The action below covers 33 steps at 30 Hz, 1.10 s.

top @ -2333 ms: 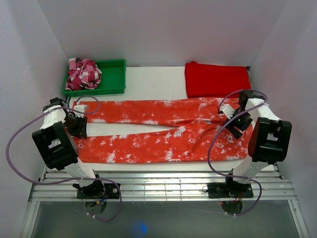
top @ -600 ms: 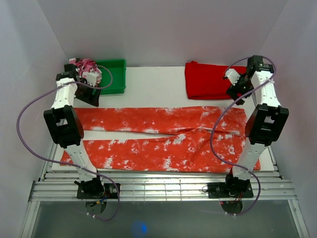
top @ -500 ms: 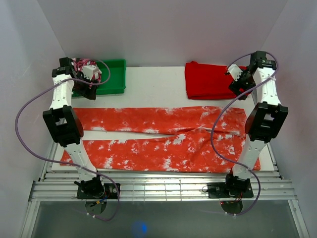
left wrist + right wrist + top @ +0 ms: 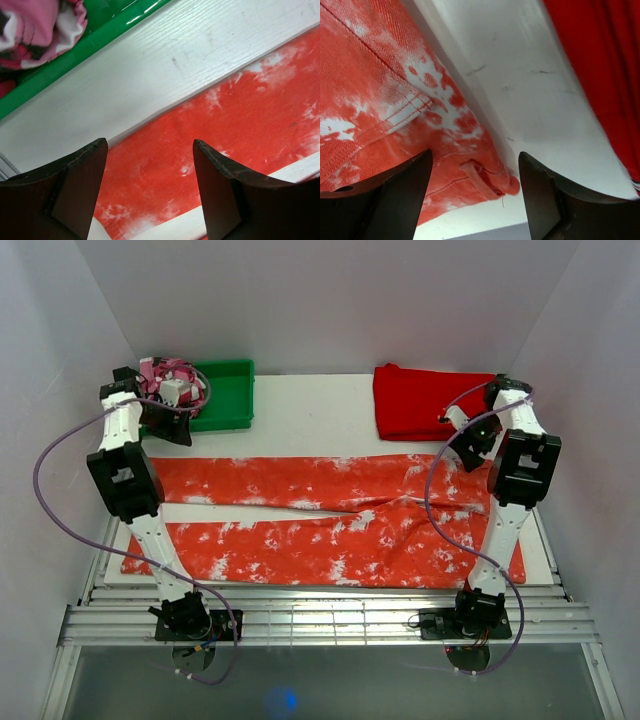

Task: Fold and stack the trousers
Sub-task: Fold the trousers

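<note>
The trousers (image 4: pixel 300 480), orange-red with white speckles, lie spread flat across the table, waist at the right and both legs running left. My left gripper (image 4: pixel 165 420) hangs open above the far leg's cuff end, just in front of the green bin; in the left wrist view its open jaws (image 4: pixel 150 145) frame bare speckled cloth (image 4: pixel 235 125). My right gripper (image 4: pixel 470 440) hovers open over the far waist corner; in the right wrist view (image 4: pixel 475 155) the waistband corner with a belt loop (image 4: pixel 480 180) lies between the fingers, untouched.
A green bin (image 4: pixel 225 400) at the back left holds a crumpled pink-and-white cloth (image 4: pixel 170 375). A plain red folded cloth (image 4: pixel 430 400) lies at the back right, close to my right gripper. White walls close both sides. A slatted rail (image 4: pixel 320 615) runs along the near edge.
Both grippers have moved to the trousers' far edge and are open. The trousers now lie nearer the front edge. The right gripper has come down from the red cloth to the waist corner.
</note>
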### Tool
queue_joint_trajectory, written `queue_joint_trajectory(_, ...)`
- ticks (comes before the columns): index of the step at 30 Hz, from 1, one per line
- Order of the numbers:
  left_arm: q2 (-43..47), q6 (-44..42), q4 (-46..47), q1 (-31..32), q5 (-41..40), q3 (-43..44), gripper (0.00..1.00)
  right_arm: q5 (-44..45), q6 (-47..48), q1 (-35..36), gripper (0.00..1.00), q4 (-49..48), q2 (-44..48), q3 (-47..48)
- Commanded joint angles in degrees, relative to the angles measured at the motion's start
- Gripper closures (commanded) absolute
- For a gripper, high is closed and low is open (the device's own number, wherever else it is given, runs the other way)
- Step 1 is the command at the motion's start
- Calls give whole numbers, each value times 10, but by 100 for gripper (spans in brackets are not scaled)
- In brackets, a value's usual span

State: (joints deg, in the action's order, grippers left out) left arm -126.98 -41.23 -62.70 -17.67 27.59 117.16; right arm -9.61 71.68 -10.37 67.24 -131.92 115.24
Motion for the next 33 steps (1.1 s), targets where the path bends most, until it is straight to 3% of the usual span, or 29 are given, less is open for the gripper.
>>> queue_joint_trajectory(1, 6, -5, -4, -23, 43, 20, 20, 8, 160, 0, 27, 23, -17, -19)
queue_joint_trajectory(2, 1, -31, -11, -25, 44, 20, 20, 12, 173, 0, 29, 24, -19, -26)
queue_joint_trajectory(11, -44, -193, -25, -26, -5, 39, 21, 86, 217, 4, 76, -47, 23, -136)
queue_joint_trajectory(12, -49, -204, -24, -26, -10, 40, 21, 87, 217, 4, 90, -51, 26, -137)
queue_joint_trajectory(21, -107, -293, -7, -26, -59, 51, 25, 117, 240, 11, 92, -90, 63, -155)
queue_joint_trajectory(24, -119, -322, -15, -30, -73, 47, 30, 123, 239, 13, 92, -95, 66, -149)
queue_joint_trajectory(28, -121, -340, -32, -44, -67, 48, 60, 126, 227, 14, 92, -104, 69, -129)
queue_joint_trajectory(33, -103, -328, -30, -54, -39, 58, 71, 124, 194, 13, 92, -102, 80, -93)
